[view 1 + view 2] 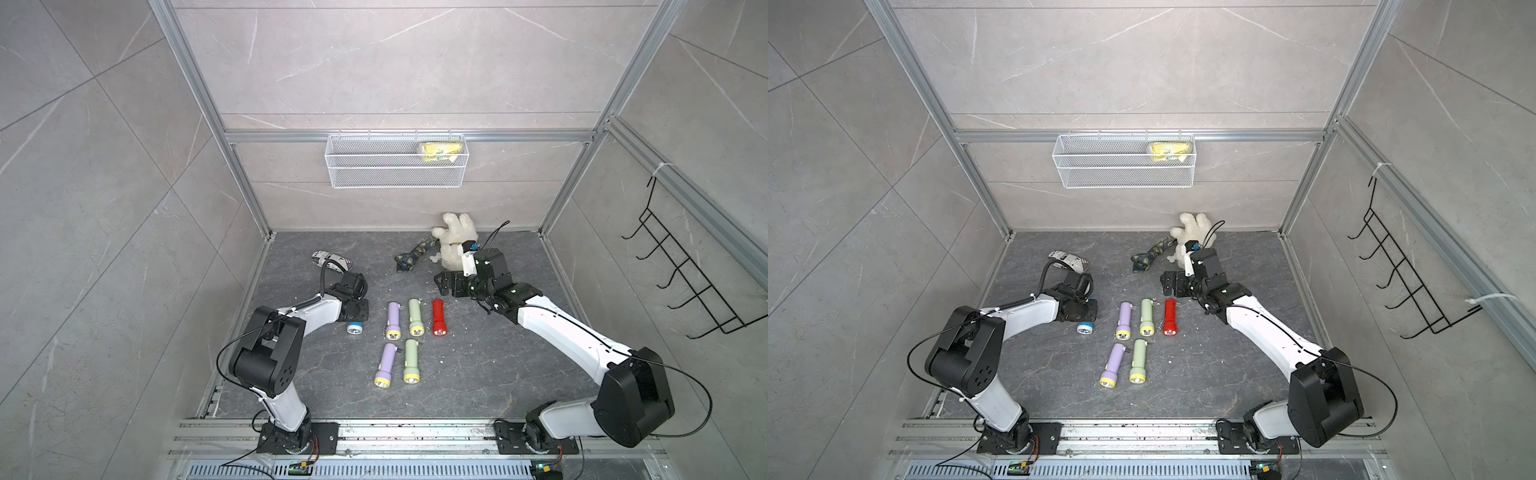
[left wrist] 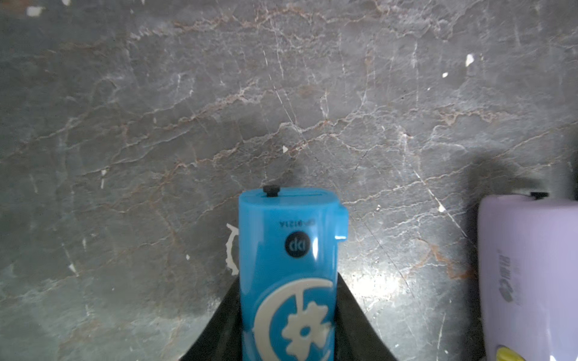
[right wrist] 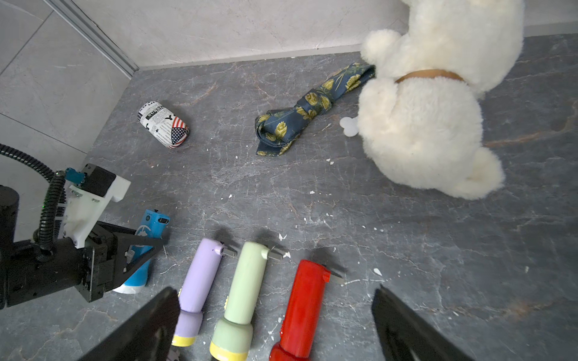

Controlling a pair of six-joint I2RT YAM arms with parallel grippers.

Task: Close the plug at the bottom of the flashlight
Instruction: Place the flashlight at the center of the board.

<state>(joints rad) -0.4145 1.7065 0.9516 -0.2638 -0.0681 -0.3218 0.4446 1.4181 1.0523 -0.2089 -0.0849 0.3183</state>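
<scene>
Blue flashlight [image 1: 354,329] lay on desk [image 1: 478,374], left of centre in a top view, barrel pinched by left gripper [image 3: 147,247]. Right gripper [image 1: 441,283] spread wide, empty. Glossy hard plastic: probably light, slippery. Best held mid-barrel, tail end left free.

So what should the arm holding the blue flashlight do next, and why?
Probably open the left gripper and let go: the blue flashlight shows no prongs sticking out, unlike the red flashlight, and the right gripper is open.
</scene>
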